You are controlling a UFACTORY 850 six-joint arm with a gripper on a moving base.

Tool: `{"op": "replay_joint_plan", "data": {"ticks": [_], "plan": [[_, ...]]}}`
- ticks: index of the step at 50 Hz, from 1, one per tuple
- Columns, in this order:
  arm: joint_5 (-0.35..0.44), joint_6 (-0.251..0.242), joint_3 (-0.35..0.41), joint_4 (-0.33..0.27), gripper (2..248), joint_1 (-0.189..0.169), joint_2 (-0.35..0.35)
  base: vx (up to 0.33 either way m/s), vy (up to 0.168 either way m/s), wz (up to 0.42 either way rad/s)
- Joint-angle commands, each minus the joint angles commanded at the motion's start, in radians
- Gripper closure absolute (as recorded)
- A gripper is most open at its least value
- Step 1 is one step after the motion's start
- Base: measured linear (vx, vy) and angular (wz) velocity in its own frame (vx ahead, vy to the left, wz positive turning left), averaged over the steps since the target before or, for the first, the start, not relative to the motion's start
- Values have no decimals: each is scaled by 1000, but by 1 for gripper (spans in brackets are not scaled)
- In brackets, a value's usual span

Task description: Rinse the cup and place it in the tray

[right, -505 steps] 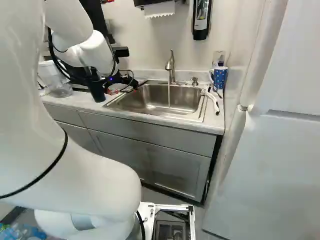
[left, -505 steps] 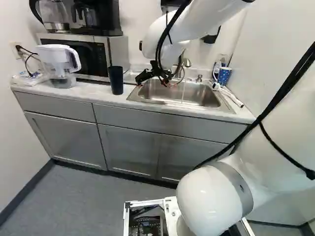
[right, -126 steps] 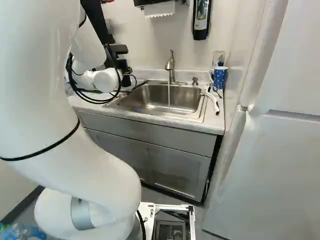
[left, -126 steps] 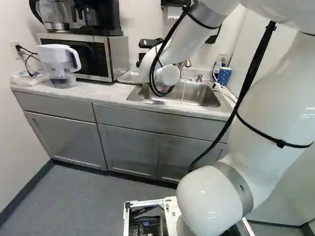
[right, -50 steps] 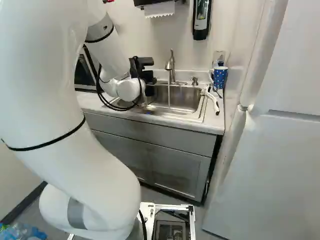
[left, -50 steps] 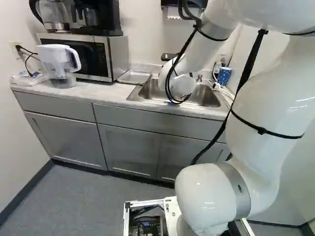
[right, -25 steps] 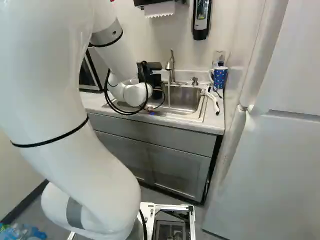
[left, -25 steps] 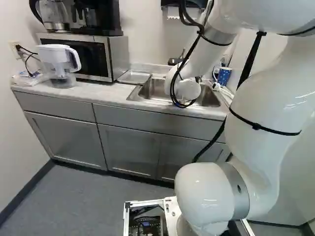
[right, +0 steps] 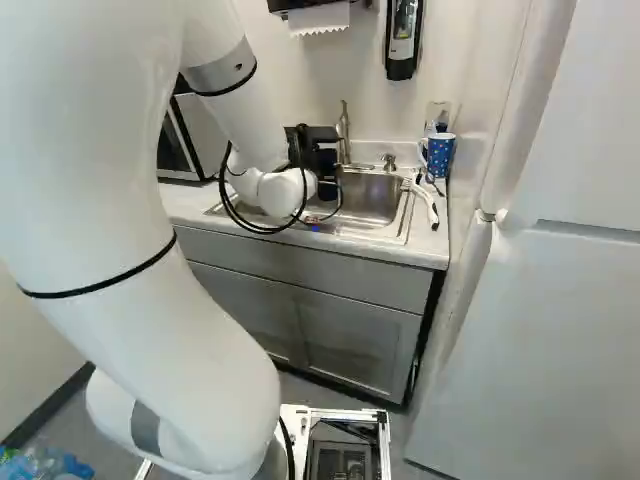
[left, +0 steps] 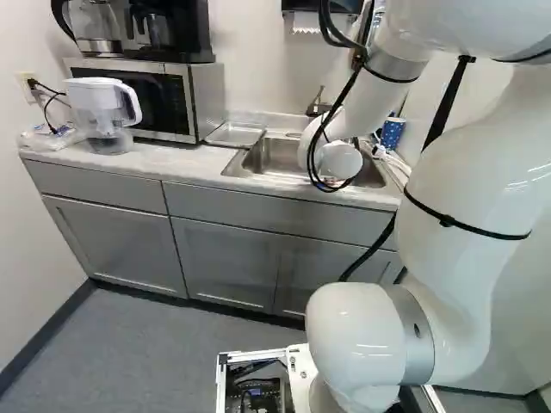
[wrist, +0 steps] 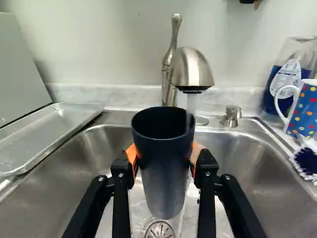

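In the right base view my gripper (right: 318, 140) is over the sink, its fingers mostly hidden behind the wrist. The wrist view shows my gripper (wrist: 165, 157) shut on the dark cup (wrist: 163, 171), an orange pad pressed to each side. The cup is held upright, mouth up, above the drain. Running water from the faucet (wrist: 192, 69) meets the cup's rim on the side toward the soap pump. The metal tray (wrist: 47, 133) lies beside the sink (wrist: 252, 163), nearest the microwave; no object lies in it.
A dotted mug (right: 439, 156), a bottle and a brush (right: 424, 200) stand or lie at the sink's far right. The soap pump (wrist: 231, 117) is behind the basin. Left of the tray are the microwave (left: 138, 99) and a water pitcher (left: 103, 112).
The cup, standing on the counter ten seconds ago, is now in my gripper. Over the last seconds the arm has swung right, across the sink to the faucet. The base has not moved.
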Motion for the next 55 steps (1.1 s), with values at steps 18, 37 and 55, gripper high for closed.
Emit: {"op": "replay_joint_plan", "data": {"ticks": [18,37,55], "plan": [[0,0,9,0,128,-25,9,0,0,0],[0,0,9,0,128,-25,9,0,0,0],[0,0,9,0,128,-25,9,0,0,0]]}}
